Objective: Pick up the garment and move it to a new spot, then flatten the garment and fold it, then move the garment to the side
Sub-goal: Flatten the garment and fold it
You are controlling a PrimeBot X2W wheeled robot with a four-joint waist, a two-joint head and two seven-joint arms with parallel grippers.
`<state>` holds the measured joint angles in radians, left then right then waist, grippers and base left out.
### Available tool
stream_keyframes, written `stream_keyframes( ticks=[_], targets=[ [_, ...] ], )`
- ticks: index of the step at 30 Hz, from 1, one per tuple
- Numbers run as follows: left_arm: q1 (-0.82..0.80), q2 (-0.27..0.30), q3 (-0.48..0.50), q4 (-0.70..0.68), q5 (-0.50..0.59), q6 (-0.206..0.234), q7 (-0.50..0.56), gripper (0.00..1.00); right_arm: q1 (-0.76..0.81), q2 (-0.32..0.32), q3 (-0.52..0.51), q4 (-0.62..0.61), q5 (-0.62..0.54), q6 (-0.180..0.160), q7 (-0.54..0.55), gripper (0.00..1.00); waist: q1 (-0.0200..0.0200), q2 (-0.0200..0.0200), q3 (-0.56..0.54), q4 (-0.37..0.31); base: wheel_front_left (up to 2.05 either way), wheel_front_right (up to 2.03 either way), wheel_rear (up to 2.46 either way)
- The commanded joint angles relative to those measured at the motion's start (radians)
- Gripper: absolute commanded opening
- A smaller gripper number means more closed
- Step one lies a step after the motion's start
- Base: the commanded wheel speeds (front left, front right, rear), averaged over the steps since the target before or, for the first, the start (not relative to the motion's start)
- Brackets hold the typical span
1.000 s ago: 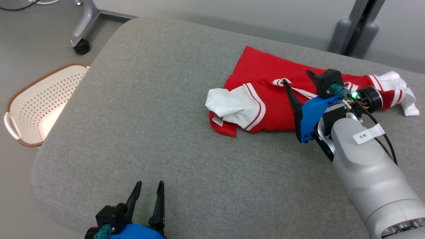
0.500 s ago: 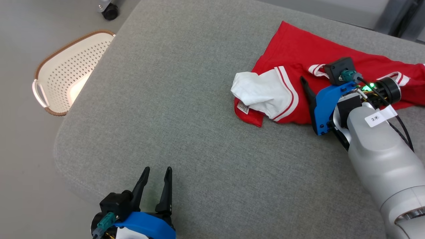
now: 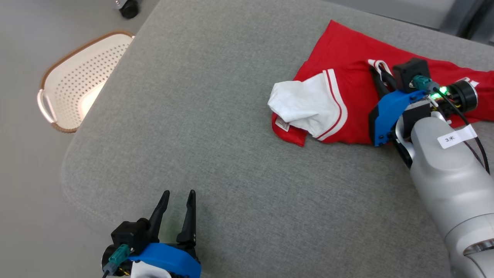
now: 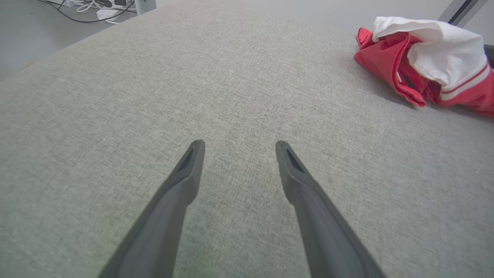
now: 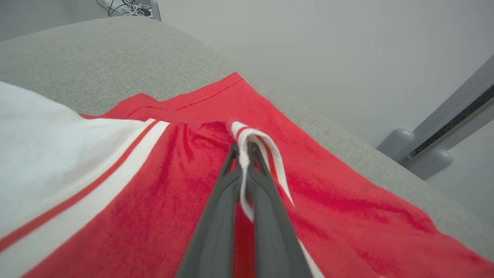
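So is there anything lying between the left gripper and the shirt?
Nothing visible. The left gripper is open over the bare cushion, and only plain grey fabric lies between it and the shirt. The right gripper is shut on the collar.

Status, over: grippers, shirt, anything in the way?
Right gripper shut on the shirt by its collar. Left gripper open above the cushion, apart from the shirt. Basket on the floor, out of the way.
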<state>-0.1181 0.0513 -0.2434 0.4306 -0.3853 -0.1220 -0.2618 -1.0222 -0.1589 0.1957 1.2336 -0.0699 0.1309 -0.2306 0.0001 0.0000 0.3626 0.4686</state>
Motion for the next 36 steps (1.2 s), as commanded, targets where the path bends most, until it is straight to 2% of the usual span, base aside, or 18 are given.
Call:
stream_keyframes(
  ticks=[1,4,8,16,21,22,23,25,26,30,34,36],
  targets=[
    [-0.006,-0.001,0.009,-0.002,0.010,0.008,-0.004,1.00,0.003,0.013,-0.008,-0.020,-0.001,0.000,-0.018,0.00,-0.0001,0.0000,-0.018,-0.022,0.00,0.00,0.00],
    [0.008,-0.001,0.025,0.002,0.028,0.006,-0.004,1.00,0.036,0.031,-0.022,-0.071,0.017,0.000,-0.033,0.00,-0.0001,0.0000,-0.055,-0.064,0.00,0.00,0.00],
    [0.018,-0.001,0.048,0.001,0.053,0.002,-0.004,1.00,0.129,0.047,-0.022,-0.273,0.070,0.000,-0.035,0.00,-0.0001,0.0000,-0.114,-0.139,0.00,0.00,0.00],
    [0.056,0.000,0.095,0.005,0.095,-0.002,-0.004,1.00,0.450,-0.039,-0.015,-0.663,0.205,0.000,-0.035,0.00,-0.0001,0.0000,-0.224,-0.310,0.00,0.00,0.00],
    [0.079,0.000,0.115,0.008,0.103,-0.003,-0.004,1.00,0.629,-0.119,-0.033,-0.775,0.250,0.000,-0.035,0.00,-0.0001,0.0000,-0.258,-0.393,0.00,0.00,0.00],
    [0.082,0.000,0.116,0.009,0.102,-0.004,-0.004,1.00,0.662,-0.134,-0.036,-0.778,0.254,0.000,-0.035,0.04,-0.0001,0.0000,-0.261,-0.403,0.00,0.00,0.00],
    [0.086,0.000,0.114,0.011,0.102,-0.005,-0.004,1.00,0.692,-0.144,-0.041,-0.770,0.261,0.000,-0.035,0.17,-0.0001,0.0000,-0.265,-0.411,0.00,0.00,0.00],
    [0.093,0.000,0.112,0.013,0.098,-0.005,-0.004,1.00,0.741,-0.156,-0.056,-0.740,0.278,0.000,-0.035,0.51,-0.0001,0.0000,-0.270,-0.424,0.00,0.00,0.00],
    [0.094,0.000,0.110,0.014,0.098,-0.005,-0.004,1.00,0.757,-0.161,-0.061,-0.725,0.283,0.000,-0.034,1.00,-0.0001,0.0000,-0.270,-0.427,0.00,0.00,0.00],
    [0.095,0.000,0.104,0.015,0.100,-0.006,-0.004,1.00,0.790,-0.178,-0.116,-0.643,0.258,0.000,0.004,1.00,-0.0001,0.0000,-0.266,-0.432,0.00,0.00,0.00],
    [0.093,0.000,0.108,0.016,0.110,-0.007,-0.004,1.00,0.750,-0.142,-0.176,-0.626,0.216,0.000,-0.010,1.00,-0.0001,0.0000,-0.258,-0.420,0.00,0.00,0.00],
    [0.089,0.000,0.110,0.017,0.115,-0.008,-0.004,1.00,0.725,-0.125,-0.173,-0.639,0.197,0.000,-0.015,1.00,-0.0001,0.0000,-0.252,-0.411,0.00,0.00,0.00]
  ],
)
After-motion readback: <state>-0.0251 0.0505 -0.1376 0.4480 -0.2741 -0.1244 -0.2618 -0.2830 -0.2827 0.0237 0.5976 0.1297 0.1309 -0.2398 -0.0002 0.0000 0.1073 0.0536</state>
